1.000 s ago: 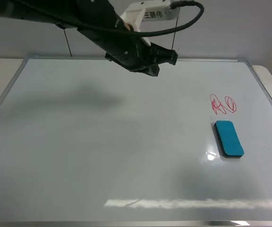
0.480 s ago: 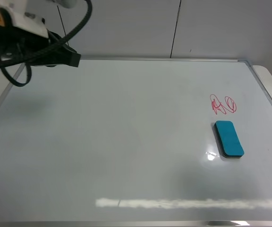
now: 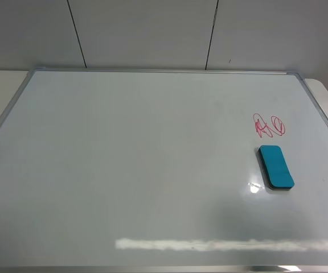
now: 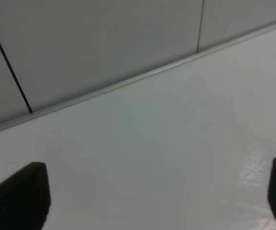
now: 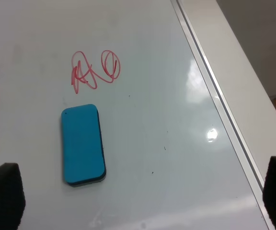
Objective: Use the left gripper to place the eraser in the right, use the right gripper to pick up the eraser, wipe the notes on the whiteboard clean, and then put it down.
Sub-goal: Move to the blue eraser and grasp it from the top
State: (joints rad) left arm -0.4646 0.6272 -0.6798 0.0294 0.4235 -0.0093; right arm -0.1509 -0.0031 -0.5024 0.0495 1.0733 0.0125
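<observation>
Eraser (image 5: 83, 144) flat on the whiteboard (image 3: 124, 170), just beside the red notes (image 5: 95, 71), untouched. Right end effector (image 5: 143, 199) spread wide above it, left end effector (image 4: 152, 201) wide too, holding nothing. Best to drop straight down, straddle the narrow sides, squeeze evenly.

High overview, wrist views close, sharing whiteboard (image 3: 124, 170)

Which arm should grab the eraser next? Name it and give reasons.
Right. The right gripper hangs open above the eraser, which lies beside the notes on the whiteboard. The left gripper sees only bare board.
</observation>
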